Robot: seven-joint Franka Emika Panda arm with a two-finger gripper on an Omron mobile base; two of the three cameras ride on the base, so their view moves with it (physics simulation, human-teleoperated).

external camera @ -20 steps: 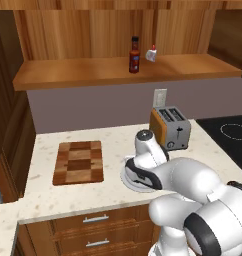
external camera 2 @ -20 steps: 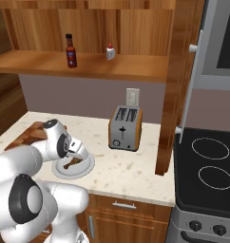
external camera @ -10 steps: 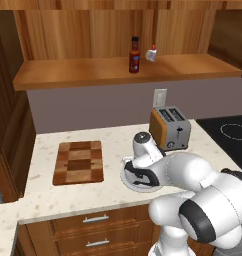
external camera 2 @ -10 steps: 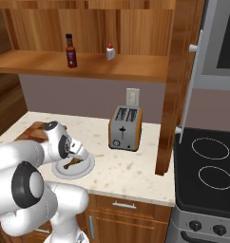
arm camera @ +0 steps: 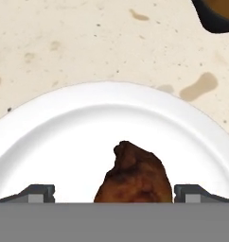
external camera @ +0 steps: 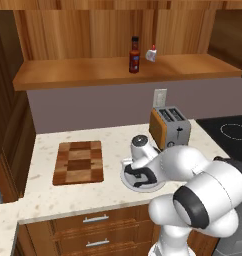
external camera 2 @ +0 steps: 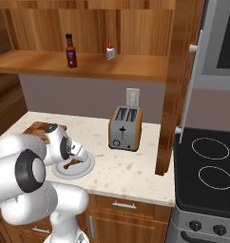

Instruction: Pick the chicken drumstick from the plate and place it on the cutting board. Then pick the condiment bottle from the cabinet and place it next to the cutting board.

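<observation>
Jaws spread wide, gripper (arm camera: 114, 196) low over the plate (arm camera: 64, 137). The two fingertips (arm camera: 38, 193) sit at either side of the drumstick (arm camera: 135, 177), a clear gap on the left, hardly any on the right, no contact visible, nothing held. Drumstick lies on the plate, between the tips, meaty dark-brown end toward the plate's middle.

Left base view: arm bent down over the plate (external camera: 129, 182) at the counter's front edge, hand hides most of it. Board (external camera: 79, 161) lies flat on the counter (external camera: 53, 197) to the plate's left, apart from it, bare. Toaster (external camera: 169, 127) stands behind the plate, near the wall. Stove (external camera: 233, 132) to the right.

Right base view: plate (external camera 2: 86, 167) beside the arm, a bit of drumstick (external camera 2: 69, 165) showing under the hand. Toaster (external camera 2: 125, 128) behind and to the right, outlet (external camera 2: 132, 97) on the wall above it.

Bottle (external camera: 134, 55) stands upright on the cabinet (external camera: 83, 70) shelf above the counter, a small white item (external camera: 151, 54) just right of it. Counter is pale speckled stone, wooden drawers (external camera: 93, 232) below.
</observation>
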